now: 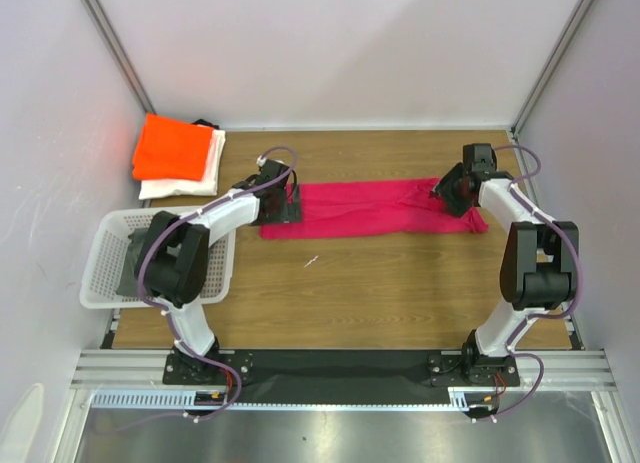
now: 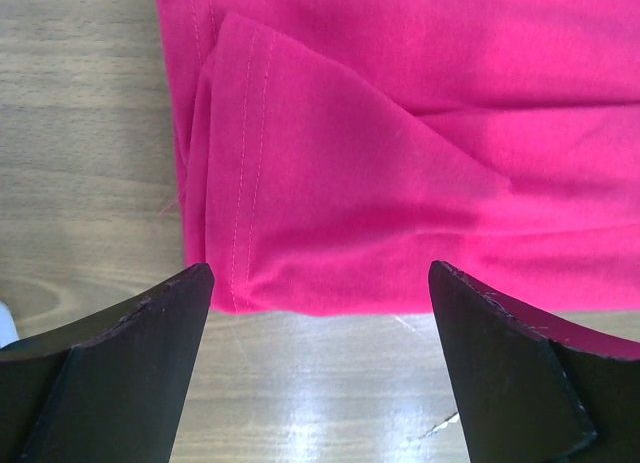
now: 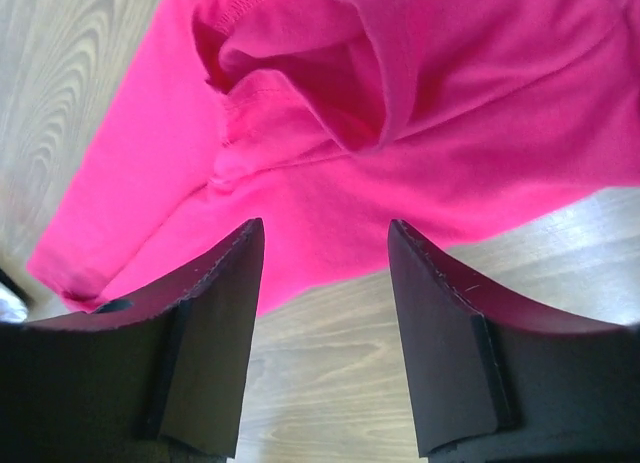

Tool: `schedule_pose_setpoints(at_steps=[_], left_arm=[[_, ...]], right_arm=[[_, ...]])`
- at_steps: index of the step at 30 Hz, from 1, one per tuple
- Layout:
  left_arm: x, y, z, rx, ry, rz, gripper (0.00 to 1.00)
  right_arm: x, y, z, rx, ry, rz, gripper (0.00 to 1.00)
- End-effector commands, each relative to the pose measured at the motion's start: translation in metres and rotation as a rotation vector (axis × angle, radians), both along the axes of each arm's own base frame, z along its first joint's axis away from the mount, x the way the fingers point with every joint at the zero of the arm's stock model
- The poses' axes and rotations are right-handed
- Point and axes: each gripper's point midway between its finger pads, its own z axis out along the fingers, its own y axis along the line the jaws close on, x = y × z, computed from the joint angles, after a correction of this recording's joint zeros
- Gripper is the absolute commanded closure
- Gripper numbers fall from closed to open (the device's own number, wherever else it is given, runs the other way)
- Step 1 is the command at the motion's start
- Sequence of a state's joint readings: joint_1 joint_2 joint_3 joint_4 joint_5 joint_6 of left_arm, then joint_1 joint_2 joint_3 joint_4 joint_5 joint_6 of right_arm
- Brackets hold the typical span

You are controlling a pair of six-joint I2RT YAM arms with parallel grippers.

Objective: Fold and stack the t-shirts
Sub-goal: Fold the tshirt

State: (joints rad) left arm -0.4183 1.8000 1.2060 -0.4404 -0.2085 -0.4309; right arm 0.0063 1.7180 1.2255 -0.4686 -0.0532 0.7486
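Note:
The magenta-pink t-shirt lies on the table as a long folded strip between my two arms. My left gripper is open over its left end; in the left wrist view the hemmed edge lies just beyond my gripper. My right gripper is open over the shirt's right end; in the right wrist view the bunched cloth lies just past my gripper. The orange t-shirt sits folded on the white t-shirt at the back left.
A white lattice basket stands at the left edge with something dark inside, beside the left arm. Grey walls close in the table on three sides. A small white scrap lies on the wood in front of the pink shirt.

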Motion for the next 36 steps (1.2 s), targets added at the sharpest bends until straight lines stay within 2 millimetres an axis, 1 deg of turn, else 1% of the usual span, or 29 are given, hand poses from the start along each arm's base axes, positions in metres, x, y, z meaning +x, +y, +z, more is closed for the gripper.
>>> schedule_pose_setpoints(at_steps=[1, 3, 5, 6, 9, 12, 13, 17, 18, 20, 21, 24, 25, 26, 27, 28, 29, 31, 32, 33, 35, 36], left_arm=[[0.010, 0.009, -0.004, 0.007, -0.026, 0.065, 0.05], [0.010, 0.019, -0.008, 0.045, -0.022, 0.092, 0.05], [0.008, 0.026, -0.012, 0.067, -0.012, 0.108, 0.06], [0.007, 0.027, -0.014, 0.079, -0.009, 0.112, 0.07], [0.005, 0.031, -0.019, 0.096, 0.003, 0.120, 0.08], [0.005, 0.035, -0.020, 0.117, 0.004, 0.134, 0.08], [0.004, 0.038, -0.021, 0.129, 0.005, 0.143, 0.08], [0.003, 0.045, -0.023, 0.160, 0.001, 0.160, 0.08], [0.002, 0.045, -0.024, 0.162, 0.003, 0.162, 0.08], [0.002, 0.046, -0.026, 0.172, 0.007, 0.162, 0.08], [0.001, 0.047, -0.027, 0.175, 0.010, 0.163, 0.08], [0.001, 0.050, -0.028, 0.187, 0.011, 0.167, 0.08], [0.000, 0.050, -0.029, 0.190, 0.013, 0.168, 0.08], [0.000, 0.050, -0.029, 0.191, 0.012, 0.165, 0.09], [0.001, 0.051, -0.029, 0.190, 0.011, 0.167, 0.09], [0.001, 0.051, -0.029, 0.190, 0.011, 0.167, 0.09], [0.000, 0.051, -0.029, 0.191, 0.012, 0.164, 0.10], [0.001, 0.050, -0.029, 0.191, 0.011, 0.164, 0.10], [0.001, 0.051, -0.029, 0.189, 0.012, 0.165, 0.10], [0.002, 0.050, -0.029, 0.187, 0.009, 0.163, 0.10], [0.001, 0.049, -0.030, 0.185, 0.012, 0.160, 0.10], [0.001, 0.049, -0.031, 0.185, 0.013, 0.158, 0.10]], right_arm=[[0.026, 0.001, 0.013, 0.018, -0.108, -0.034, 0.41], [0.031, 0.002, 0.011, 0.016, -0.129, -0.043, 0.39], [0.033, 0.004, 0.004, 0.032, -0.135, -0.064, 0.38], [0.035, 0.005, 0.005, 0.038, -0.144, -0.069, 0.35], [0.036, 0.003, -0.002, 0.033, -0.141, -0.097, 0.31], [0.033, 0.004, -0.008, 0.026, -0.113, -0.091, 0.30], [0.033, -0.001, -0.010, 0.002, -0.111, -0.110, 0.29], [0.034, -0.006, -0.017, -0.031, -0.115, -0.125, 0.28], [0.035, -0.006, -0.023, -0.040, -0.108, -0.117, 0.28], [0.041, -0.008, -0.025, -0.055, -0.124, -0.118, 0.28], [0.043, -0.009, -0.031, -0.065, -0.114, -0.118, 0.28], [0.056, -0.011, -0.029, -0.081, -0.142, -0.114, 0.29], [0.059, -0.011, -0.034, -0.078, -0.140, -0.112, 0.29], [0.068, -0.010, -0.029, -0.072, -0.164, -0.111, 0.29], [0.072, -0.009, -0.028, -0.068, -0.172, -0.107, 0.35], [0.076, -0.007, -0.031, -0.068, -0.169, -0.103, 0.39], [0.085, -0.007, -0.024, -0.064, -0.191, -0.102, 0.42], [0.093, -0.005, -0.022, -0.063, -0.205, -0.096, 0.50], [0.100, -0.003, -0.015, -0.062, -0.225, -0.092, 0.54], [0.103, -0.003, -0.013, -0.061, -0.234, -0.088, 0.60], [0.108, -0.002, -0.013, -0.067, -0.240, -0.084, 0.64], [0.114, -0.001, -0.008, -0.064, -0.254, -0.080, 0.69]])
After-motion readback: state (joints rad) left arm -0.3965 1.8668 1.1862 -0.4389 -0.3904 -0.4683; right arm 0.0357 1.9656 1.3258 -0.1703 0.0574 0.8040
